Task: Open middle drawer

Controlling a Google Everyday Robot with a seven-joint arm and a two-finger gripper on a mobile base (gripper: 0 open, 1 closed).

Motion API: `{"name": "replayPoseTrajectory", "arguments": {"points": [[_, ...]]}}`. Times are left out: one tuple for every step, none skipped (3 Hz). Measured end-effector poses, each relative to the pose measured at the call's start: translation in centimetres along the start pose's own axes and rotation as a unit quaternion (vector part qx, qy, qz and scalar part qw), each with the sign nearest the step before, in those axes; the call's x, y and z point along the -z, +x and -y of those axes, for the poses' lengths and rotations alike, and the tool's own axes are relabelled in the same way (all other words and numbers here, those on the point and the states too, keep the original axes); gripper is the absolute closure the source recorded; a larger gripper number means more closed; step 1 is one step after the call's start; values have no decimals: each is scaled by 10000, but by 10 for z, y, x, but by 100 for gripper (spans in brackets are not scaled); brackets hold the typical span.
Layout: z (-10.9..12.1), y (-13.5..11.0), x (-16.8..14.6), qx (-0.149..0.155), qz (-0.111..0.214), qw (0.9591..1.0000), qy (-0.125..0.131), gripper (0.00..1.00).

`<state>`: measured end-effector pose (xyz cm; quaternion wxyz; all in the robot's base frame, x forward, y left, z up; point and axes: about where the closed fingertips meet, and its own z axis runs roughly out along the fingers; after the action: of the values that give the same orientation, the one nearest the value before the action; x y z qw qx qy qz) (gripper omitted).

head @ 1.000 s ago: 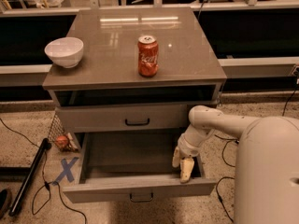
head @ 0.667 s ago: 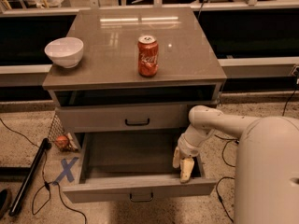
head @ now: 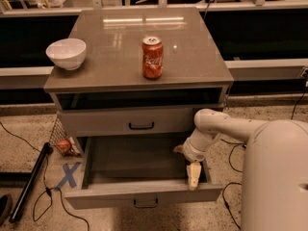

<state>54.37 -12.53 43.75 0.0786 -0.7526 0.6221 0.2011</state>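
Observation:
The middle drawer (head: 139, 192) of the grey-brown cabinet (head: 144, 42) stands pulled out toward me. Its plain grey tray (head: 134, 160) lies bare and its small black bar handle (head: 146, 204) is on the front. The drawer above it (head: 96, 121) is closed, with a black handle (head: 141, 126). My gripper (head: 193, 175) hangs inside the open drawer at its right front corner, pointing down just behind the drawer front. My white arm (head: 226, 126) reaches in from the right.
A white bowl (head: 66, 53) and a red soda can (head: 152, 57) stand on the cabinet top. On the floor to the left lie a black pole (head: 29, 184), a blue tape X (head: 68, 174), cables and a small reddish object (head: 64, 147).

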Motion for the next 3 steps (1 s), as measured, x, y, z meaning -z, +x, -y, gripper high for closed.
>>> {"name": "replayPoseTrajectory", "arguments": {"points": [[-7, 6, 19, -3, 233, 9995, 201, 0], [-12, 4, 48, 106, 272, 9987, 421, 0], [-5, -5, 53, 218, 369, 9977, 529, 13]]}}
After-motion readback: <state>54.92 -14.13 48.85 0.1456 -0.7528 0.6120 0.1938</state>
